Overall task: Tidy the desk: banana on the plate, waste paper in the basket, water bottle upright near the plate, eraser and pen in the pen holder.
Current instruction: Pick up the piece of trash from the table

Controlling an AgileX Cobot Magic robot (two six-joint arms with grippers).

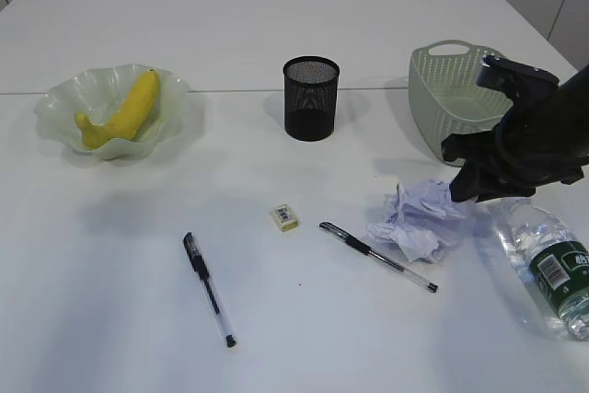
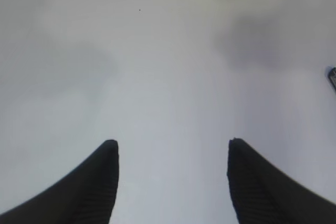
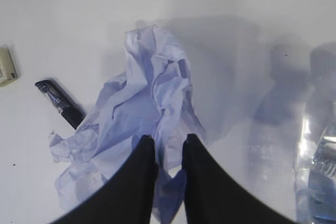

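While the banana (image 1: pixel 124 109) lay in the plate (image 1: pixel 55 108):
Right gripper (image 3: pixel 168 145): jaws pinched on waste paper (image 3: pixel 147 114), basket (image 1: pixel 442 89) at 12 o'clock.
Left gripper (image 2: pixel 173 153): jaws wide, empty.

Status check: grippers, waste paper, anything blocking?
Right gripper pinched on the crumpled paper, paper on the table. Left gripper open, empty. Pen touches the paper; bottle lies beside it. Basket unobstructed.

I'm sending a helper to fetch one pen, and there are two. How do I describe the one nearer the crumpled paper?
Start at the green basket; below it lies the crumpled paper. The pen touches the paper's left edge, unlike the other pen, alone further left.
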